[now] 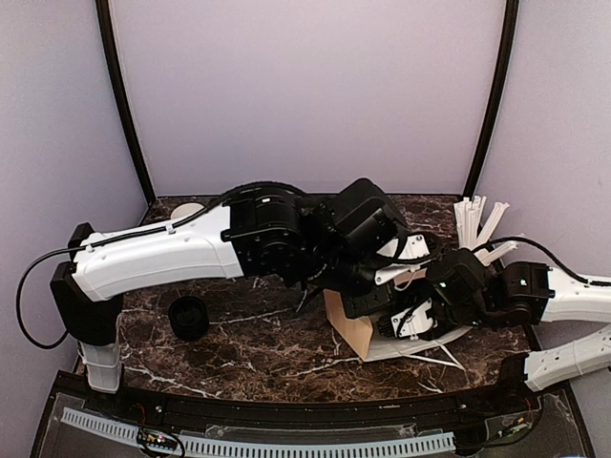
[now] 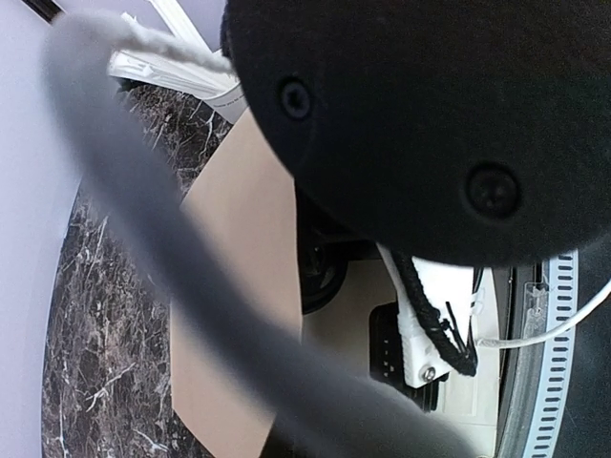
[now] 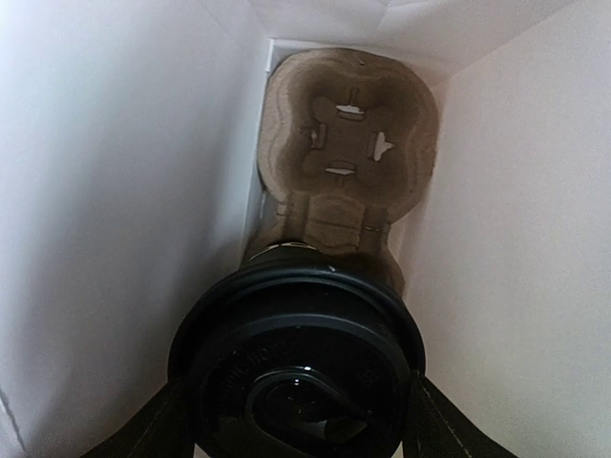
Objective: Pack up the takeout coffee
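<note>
Gripping takeout coffee (image 3: 298,367) in right end effector (image 3: 298,425); may tip if released before seating in carrier (image 3: 348,143) just ahead.

Black takeout coffee (image 3: 301,382); brown cup carrier (image 3: 348,143); brown bag (image 1: 351,332); dark white-veined marble table (image 1: 258,339).

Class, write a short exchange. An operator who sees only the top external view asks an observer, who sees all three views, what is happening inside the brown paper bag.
Operator: From above, the bag hides its inside. What's in there?
Observer: The takeout coffee, lid on, facing the right wrist camera.
Operator: Is it held or resting?
Observer: Held. The right gripper is closed on either side of the lid.
</note>
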`<action>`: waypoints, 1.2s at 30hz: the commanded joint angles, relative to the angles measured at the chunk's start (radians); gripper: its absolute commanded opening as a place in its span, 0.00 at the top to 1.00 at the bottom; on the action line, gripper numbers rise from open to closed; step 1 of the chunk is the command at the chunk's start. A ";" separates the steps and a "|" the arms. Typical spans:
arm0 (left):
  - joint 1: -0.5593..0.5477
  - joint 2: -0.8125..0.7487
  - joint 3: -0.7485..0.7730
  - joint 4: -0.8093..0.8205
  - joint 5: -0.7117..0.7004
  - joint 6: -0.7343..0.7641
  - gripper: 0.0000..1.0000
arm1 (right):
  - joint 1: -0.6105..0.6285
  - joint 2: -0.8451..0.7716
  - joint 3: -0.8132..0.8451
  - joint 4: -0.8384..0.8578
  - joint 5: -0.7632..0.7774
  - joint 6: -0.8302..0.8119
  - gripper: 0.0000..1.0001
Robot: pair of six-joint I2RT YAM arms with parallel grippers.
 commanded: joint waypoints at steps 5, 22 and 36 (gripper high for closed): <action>0.071 -0.086 -0.034 0.024 0.181 -0.093 1.00 | -0.020 0.015 0.010 0.101 0.063 -0.019 0.66; 0.210 -0.102 -0.090 0.087 0.513 -0.194 1.00 | -0.110 0.114 0.053 0.164 0.035 -0.064 0.66; 0.266 -0.094 -0.101 0.107 0.594 -0.241 1.00 | -0.152 0.178 0.089 0.227 -0.026 -0.102 0.67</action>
